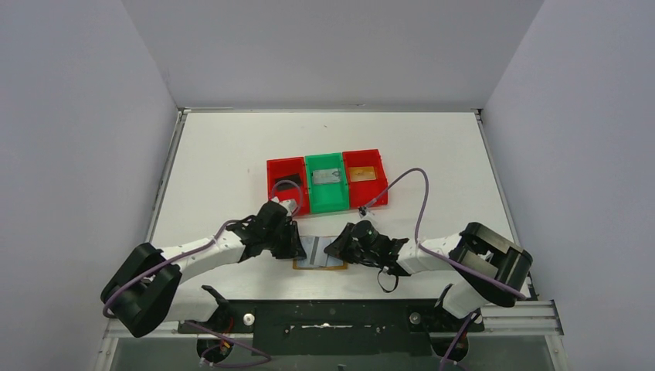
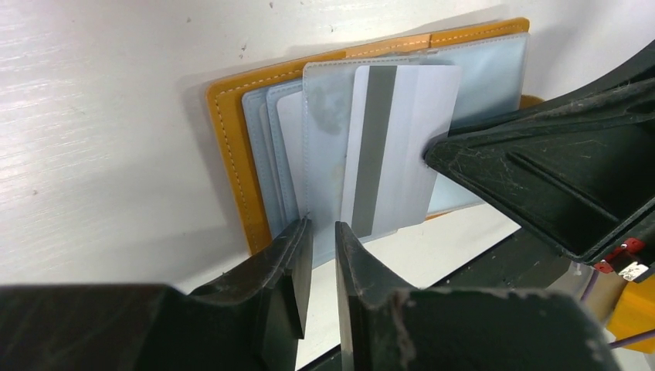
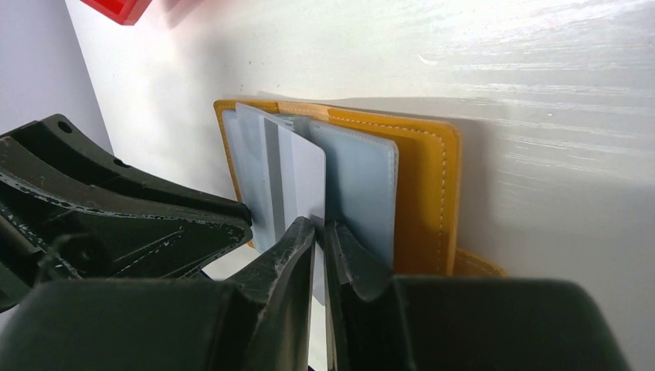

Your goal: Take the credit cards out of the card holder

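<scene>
A: Where's the card holder (image 1: 318,261)?
B: Near edge of the table (image 1: 224,170), mid-width, lying open between both claws. Orange cover down, blue-grey panels up.
A: Claws?
B: The left gripper (image 2: 324,232) is slightly open at the near edge of an inner panel (image 2: 328,131). The right gripper (image 3: 320,228) is pinched on the edge of a white card (image 2: 402,139) with a grey stripe. The card lies over the panels and looks mostly out of its pocket.
A: Step?
B: My read is it's drawing that card free. Left should press the panel down firmly. Right should pull flat and straight toward the right, without twisting, or the card binds and the holder drags along. The pinch is only on the card's edge, so it may slip; if it does, regrip deeper.
A: More cards?
B: There are pale layers behind the panel. Can't tell if they're cards or sleeves.
A: Around?
B: Three bins in a touching row, farther out: left red bin (image 1: 273,185), green bin (image 1: 326,205), right red bin (image 1: 363,154). The green one holds something flat and grey, the right red one something tan. Too small to name either.
A: In the way?
B: The claw tips nearly meet over the holder, so they could bump. A purple cable (image 1: 409,174) loops by the right red bin and could snag on a carry.
</scene>
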`<act>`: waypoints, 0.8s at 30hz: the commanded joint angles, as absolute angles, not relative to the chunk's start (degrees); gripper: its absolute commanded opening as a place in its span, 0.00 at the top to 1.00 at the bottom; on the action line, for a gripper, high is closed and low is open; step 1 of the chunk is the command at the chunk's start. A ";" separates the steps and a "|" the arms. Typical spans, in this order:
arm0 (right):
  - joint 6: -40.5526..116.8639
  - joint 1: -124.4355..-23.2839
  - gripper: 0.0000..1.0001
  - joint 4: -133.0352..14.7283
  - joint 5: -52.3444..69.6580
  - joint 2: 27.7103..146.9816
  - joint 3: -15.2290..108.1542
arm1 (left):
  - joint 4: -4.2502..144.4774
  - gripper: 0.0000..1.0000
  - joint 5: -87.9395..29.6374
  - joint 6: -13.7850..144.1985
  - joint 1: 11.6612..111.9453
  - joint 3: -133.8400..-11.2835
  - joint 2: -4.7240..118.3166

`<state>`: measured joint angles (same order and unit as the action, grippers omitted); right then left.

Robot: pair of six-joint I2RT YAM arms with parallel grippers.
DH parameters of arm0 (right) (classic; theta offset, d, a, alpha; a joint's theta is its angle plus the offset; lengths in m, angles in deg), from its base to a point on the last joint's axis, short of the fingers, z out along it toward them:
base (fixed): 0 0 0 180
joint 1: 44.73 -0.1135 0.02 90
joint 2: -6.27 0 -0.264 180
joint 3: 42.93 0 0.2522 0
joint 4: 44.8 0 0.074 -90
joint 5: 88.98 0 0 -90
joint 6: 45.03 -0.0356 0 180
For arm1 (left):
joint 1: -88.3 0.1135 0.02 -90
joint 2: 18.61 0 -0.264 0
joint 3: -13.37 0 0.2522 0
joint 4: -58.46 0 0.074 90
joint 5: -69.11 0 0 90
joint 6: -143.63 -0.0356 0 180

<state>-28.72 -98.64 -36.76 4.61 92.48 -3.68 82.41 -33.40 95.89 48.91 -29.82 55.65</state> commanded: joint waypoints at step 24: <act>-29.28 -97.88 0.90 -37.13 3.04 93.84 -2.21 | 77.20 0.75 -34.09 94.41 47.74 -31.93 59.60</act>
<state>-29.27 -98.29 -36.36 4.87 93.09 -3.65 78.98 -33.12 95.10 48.53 -32.51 59.26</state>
